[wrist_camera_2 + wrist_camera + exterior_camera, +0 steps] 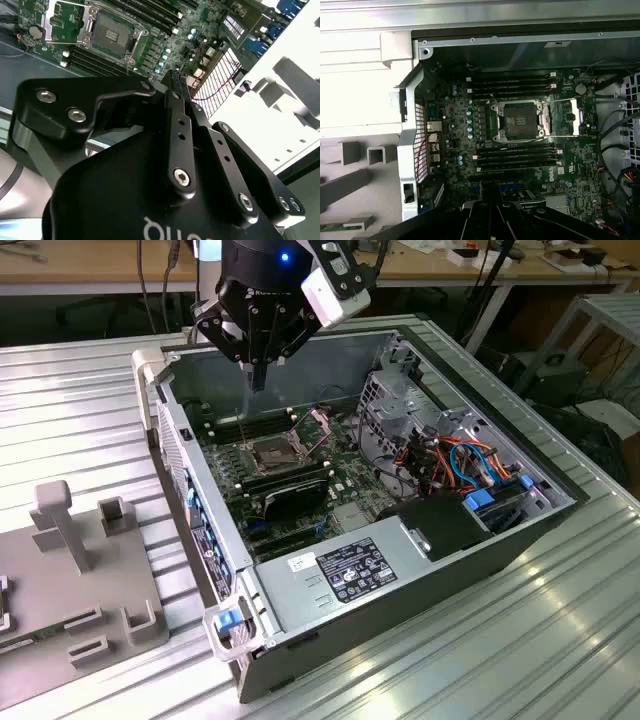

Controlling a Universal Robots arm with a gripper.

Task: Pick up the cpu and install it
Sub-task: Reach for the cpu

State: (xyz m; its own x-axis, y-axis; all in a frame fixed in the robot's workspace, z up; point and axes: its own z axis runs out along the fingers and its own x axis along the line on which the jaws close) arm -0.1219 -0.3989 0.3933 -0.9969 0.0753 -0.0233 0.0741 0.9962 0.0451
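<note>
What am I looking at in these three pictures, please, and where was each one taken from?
This is a single robot arm whose grasping end, the pincer, hangs over an open computer case lying on a ribbed metal table. The exterior view comes from a camera standing off the arm. Both wrist views come from cameras riding on the arm, so black parts of the pincer show up close in them. Inside the case lies the green motherboard, and its square processor socket looks empty, with its metal frame swung open beside it. On the exterior view's left stands a grey holder block. I cannot tell whether the pincer holds anything.
</note>
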